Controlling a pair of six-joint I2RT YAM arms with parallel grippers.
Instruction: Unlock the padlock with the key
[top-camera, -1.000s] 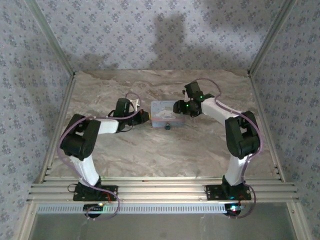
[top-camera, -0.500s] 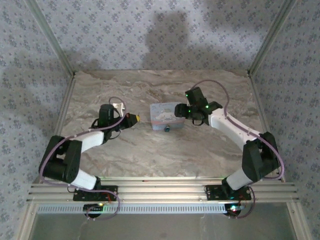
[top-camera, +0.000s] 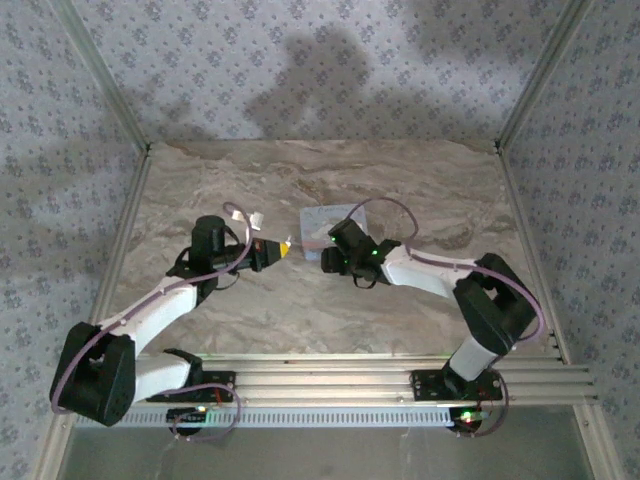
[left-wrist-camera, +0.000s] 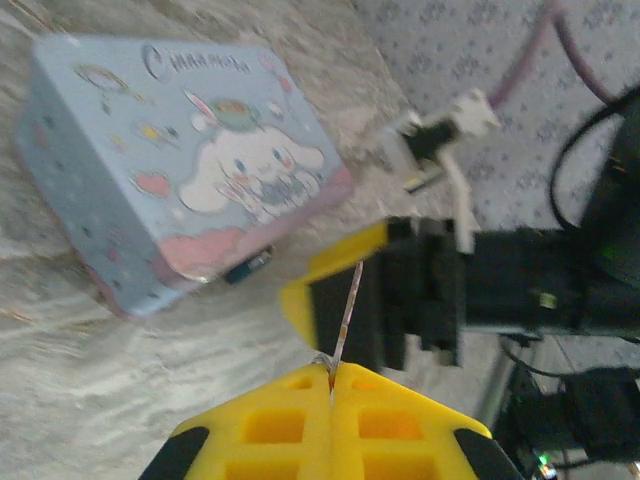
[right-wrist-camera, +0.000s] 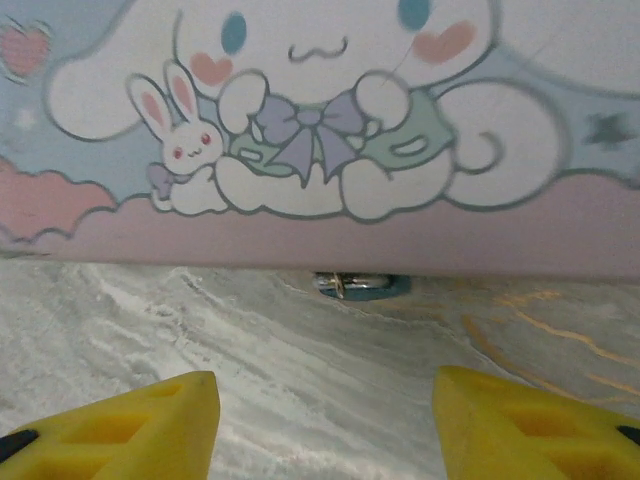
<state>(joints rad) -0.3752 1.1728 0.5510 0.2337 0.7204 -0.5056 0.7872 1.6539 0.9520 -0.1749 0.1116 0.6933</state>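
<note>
The padlock (right-wrist-camera: 360, 285) is a tiny dark lock with a shiny shackle, hanging at the front edge of the pale blue cartoon tin (right-wrist-camera: 320, 120). My right gripper (right-wrist-camera: 325, 425) stands open just in front of it, its yellow fingers well apart and touching nothing. In the left wrist view the padlock (left-wrist-camera: 247, 268) sits at the middle of the tin's (left-wrist-camera: 170, 160) front edge. My left gripper (left-wrist-camera: 330, 372) is shut on the key (left-wrist-camera: 347, 310), whose thin blade sticks up out of the closed pads. From above, the left gripper (top-camera: 283, 247) is left of the right gripper (top-camera: 328, 262), which is at the tin's (top-camera: 325, 222) front.
The marble tabletop (top-camera: 300, 310) is bare around the tin. The right gripper's yellow finger (left-wrist-camera: 325, 285) and black body (left-wrist-camera: 520, 285) stand close beyond the key blade. Patterned walls and metal posts (top-camera: 120, 110) enclose the table on three sides.
The right arm swung from the tin's right side round to its front, toward the padlock. The left arm lifted the key higher.
</note>
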